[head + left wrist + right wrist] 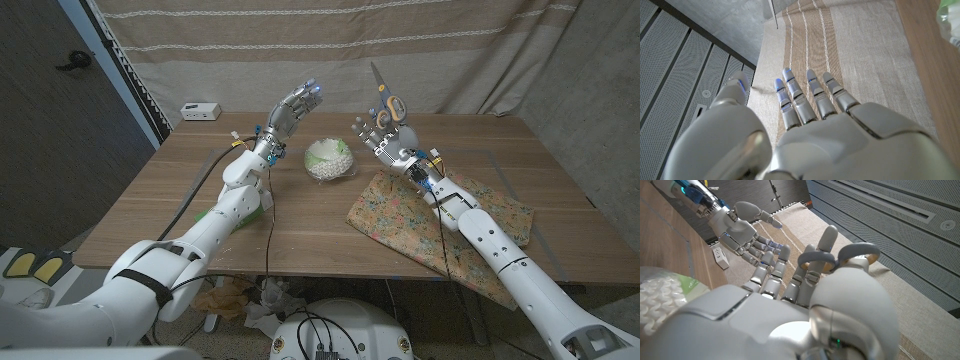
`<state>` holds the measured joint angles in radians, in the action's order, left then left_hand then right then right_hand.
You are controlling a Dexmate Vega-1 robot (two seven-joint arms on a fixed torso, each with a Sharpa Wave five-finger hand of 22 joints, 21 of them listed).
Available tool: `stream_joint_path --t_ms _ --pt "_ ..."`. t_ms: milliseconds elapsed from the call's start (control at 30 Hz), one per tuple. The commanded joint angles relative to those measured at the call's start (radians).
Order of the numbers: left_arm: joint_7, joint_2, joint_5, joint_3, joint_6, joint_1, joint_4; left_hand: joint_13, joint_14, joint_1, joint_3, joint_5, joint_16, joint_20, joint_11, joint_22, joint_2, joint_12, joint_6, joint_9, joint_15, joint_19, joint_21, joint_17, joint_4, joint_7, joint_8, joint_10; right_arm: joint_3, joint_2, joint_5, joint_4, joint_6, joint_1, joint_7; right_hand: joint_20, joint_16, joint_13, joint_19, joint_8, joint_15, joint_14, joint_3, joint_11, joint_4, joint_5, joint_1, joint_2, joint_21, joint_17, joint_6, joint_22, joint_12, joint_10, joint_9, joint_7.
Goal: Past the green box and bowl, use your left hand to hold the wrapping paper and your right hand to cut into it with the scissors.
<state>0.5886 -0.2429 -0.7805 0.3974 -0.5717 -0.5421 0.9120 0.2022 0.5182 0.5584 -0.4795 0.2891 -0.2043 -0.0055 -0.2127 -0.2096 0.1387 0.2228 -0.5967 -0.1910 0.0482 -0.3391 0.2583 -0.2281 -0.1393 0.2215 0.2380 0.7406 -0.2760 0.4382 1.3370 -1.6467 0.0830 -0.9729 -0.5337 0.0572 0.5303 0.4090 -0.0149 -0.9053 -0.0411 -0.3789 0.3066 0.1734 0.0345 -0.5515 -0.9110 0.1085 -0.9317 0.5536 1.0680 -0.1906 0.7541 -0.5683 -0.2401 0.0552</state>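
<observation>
Scissors gripped in right hand, blades up, raised above tabletop's far edge; grey handle loops threaded on its fingers. Left hand lifted beside it, empty, fingers spread and straight. Wrapping paper, floral, lay at the near right edge under right forearm. Bowl sat mid-table toward far edge. Green box peeked from under left arm near left edge.

Matt wooden table, seemingly paper floral wrapping paper
</observation>
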Motion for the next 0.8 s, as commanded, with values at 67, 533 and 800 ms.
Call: stream_joint_path --t_ms 67,533,800 --pt "-0.005 0.000 0.000 0.000 0.001 0.001 -0.002 0.002 0.004 0.000 0.003 0.003 -0.009 -0.005 -0.001 -0.002 -0.007 0.007 -0.010 -0.001 0.164 -0.004 0.005 0.000 -0.002 0.001 0.009 0.008 0.004 -0.019 0.085 0.018 0.070 0.012 -0.011 -0.001 0.005 0.006 -0.010 0.010 -0.182 -0.010 -0.024 0.010 -0.018 0.001 -0.038 0.023 0.000 -0.003 0.019 0.000 -0.001 -0.003 0.015 0.007" --pt "0.004 0.009 0.003 0.002 -0.007 0.016 -0.023 0.002 0.003 0.001 0.003 0.003 -0.009 -0.004 -0.001 -0.003 -0.008 0.007 -0.016 -0.001 0.164 -0.003 0.005 0.001 -0.002 0.001 0.009 0.009 0.014 -0.035 0.107 0.029 0.100 0.031 -0.025 -0.005 0.002 0.007 0.004 0.044 -0.183 0.008 -0.038 0.012 -0.016 0.013 -0.034 0.043 0.014 -0.009 -0.017 0.001 -0.020 0.019 0.042 0.032" --pt "0.010 0.014 0.005 0.003 -0.010 0.024 -0.033 0.002 0.003 0.002 0.003 0.003 -0.009 -0.004 -0.001 -0.003 -0.008 0.006 -0.020 0.000 0.164 -0.003 0.005 0.001 -0.002 0.001 0.009 0.010 0.022 -0.043 0.118 0.029 0.105 0.032 -0.031 -0.014 -0.005 0.004 0.003 0.068 -0.178 0.026 -0.038 0.018 -0.020 0.018 -0.033 0.035 0.019 -0.014 -0.049 0.003 -0.037 0.041 0.049 0.043"
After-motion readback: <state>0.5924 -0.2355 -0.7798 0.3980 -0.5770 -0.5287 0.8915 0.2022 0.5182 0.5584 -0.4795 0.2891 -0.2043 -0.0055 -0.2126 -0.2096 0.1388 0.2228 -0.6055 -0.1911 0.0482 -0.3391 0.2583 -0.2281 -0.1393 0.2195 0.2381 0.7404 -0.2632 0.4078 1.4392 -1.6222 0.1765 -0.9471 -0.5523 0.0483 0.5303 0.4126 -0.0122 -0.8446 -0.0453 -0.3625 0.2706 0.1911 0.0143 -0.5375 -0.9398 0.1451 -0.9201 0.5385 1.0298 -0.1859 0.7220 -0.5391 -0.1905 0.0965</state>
